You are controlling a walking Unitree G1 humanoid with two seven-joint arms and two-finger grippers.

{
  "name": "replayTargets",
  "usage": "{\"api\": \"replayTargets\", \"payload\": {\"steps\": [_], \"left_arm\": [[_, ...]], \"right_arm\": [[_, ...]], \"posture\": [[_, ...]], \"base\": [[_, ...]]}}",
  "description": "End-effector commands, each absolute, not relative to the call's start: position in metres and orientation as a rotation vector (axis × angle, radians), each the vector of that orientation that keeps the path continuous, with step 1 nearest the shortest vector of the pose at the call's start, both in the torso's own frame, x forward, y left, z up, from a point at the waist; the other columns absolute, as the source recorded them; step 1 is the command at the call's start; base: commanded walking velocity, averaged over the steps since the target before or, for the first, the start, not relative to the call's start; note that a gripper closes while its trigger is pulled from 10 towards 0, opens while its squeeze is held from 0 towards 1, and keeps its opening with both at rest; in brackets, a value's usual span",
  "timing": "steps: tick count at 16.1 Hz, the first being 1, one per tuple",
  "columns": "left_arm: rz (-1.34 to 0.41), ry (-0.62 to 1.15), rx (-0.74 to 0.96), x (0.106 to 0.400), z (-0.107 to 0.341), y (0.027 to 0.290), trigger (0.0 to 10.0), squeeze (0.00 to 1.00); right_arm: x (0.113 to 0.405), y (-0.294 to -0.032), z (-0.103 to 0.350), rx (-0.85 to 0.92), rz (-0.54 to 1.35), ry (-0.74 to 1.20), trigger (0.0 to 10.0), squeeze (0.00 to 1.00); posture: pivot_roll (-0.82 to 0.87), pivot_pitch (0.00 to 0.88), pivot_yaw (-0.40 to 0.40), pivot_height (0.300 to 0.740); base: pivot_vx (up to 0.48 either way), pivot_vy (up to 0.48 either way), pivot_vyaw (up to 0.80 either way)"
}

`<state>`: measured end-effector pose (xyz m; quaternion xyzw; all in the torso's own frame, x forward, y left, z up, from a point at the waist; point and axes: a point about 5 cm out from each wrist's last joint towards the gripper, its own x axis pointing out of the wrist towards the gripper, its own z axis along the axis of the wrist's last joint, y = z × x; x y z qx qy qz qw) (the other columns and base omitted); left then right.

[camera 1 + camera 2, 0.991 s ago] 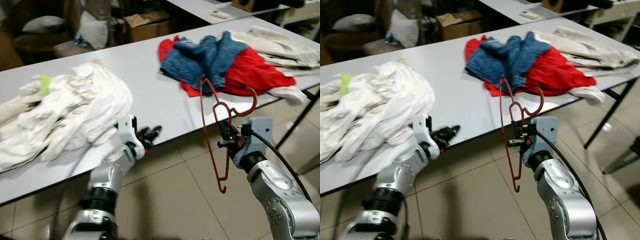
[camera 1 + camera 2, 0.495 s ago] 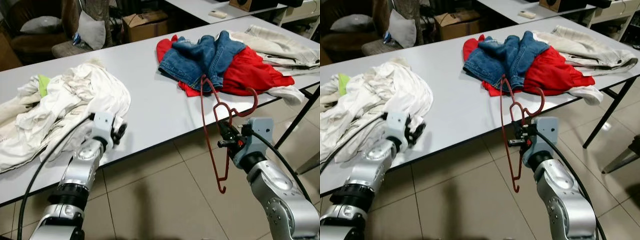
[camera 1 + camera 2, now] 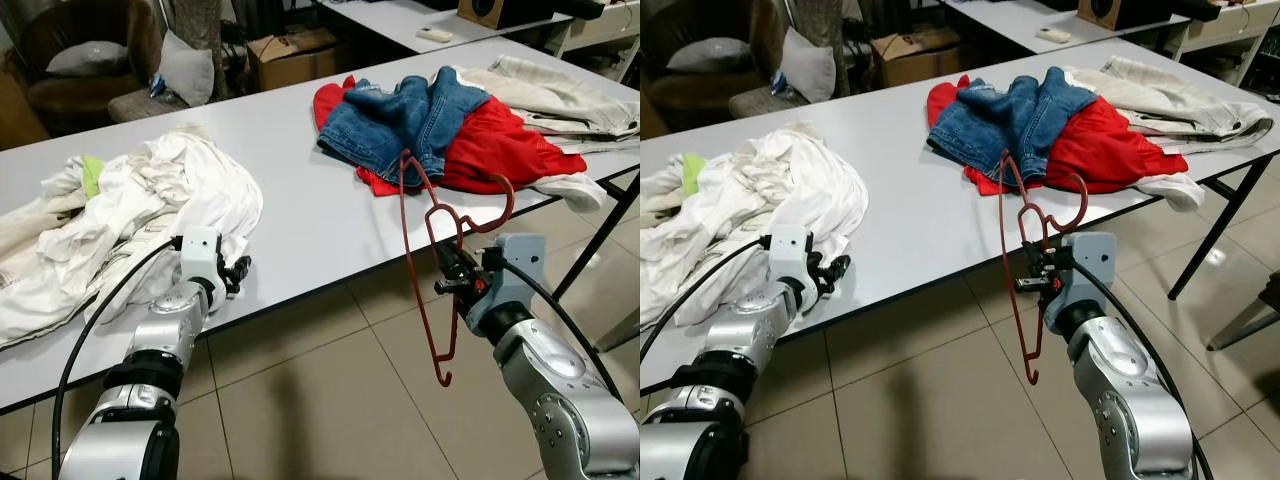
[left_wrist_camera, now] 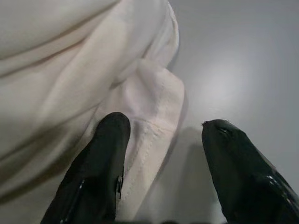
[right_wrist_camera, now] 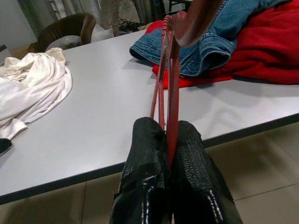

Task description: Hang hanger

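Note:
A red wire hanger [image 5: 172, 84] hangs upright over the floor, just in front of the table's near edge. My right gripper [image 3: 447, 278] is shut on its shoulder near the hook, with both black fingers [image 5: 145, 154] pressed against the wire. My left gripper [image 3: 238, 272] is open at the table's front edge, at the rim of a white pile of clothes [image 3: 150, 200]. In the left wrist view a white hem [image 4: 149, 107] lies between the spread fingertips [image 4: 112, 126].
The long grey table [image 3: 300, 190] also carries blue jeans [image 3: 410, 110], a red garment [image 3: 510, 140] and beige clothes [image 3: 560, 85] at the right. A black table leg [image 3: 600, 240] stands to the right. A cardboard box [image 3: 290, 50] and armchair [image 3: 70, 60] sit behind.
My left arm has swung left from the table edge to the rim of the white pile. The right gripper and the hanger have stayed put.

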<state>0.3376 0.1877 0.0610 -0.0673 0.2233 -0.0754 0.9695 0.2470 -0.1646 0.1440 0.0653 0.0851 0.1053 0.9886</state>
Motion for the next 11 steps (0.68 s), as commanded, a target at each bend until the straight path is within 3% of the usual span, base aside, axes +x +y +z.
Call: {"api": "replayTargets", "payload": {"steps": [1,5,11], "left_arm": [[-0.2,0.598,-0.309,0.325,0.037,0.171,10.0,0.0],[-0.329,0.587,-0.451,0.329,0.046,0.131,10.0,0.0],[-0.514,0.476,-0.422,0.334,0.072,0.068,10.0,0.0]], "right_arm": [[0.249,-0.164,0.152,0.154,0.217,0.147,10.0,0.0],[0.246,-0.165,0.151,0.162,0.215,0.155,10.0,0.0],[0.248,-0.163,0.151,0.173,0.216,0.157,10.0,0.0]], "posture": [[-0.16,0.0,0.101,0.74],[-0.16,0.0,0.095,0.74],[-0.15,0.0,0.097,0.74]], "base": [[0.0,0.0,0.0],[0.0,0.0,0.0],[0.0,0.0,0.0]]}}
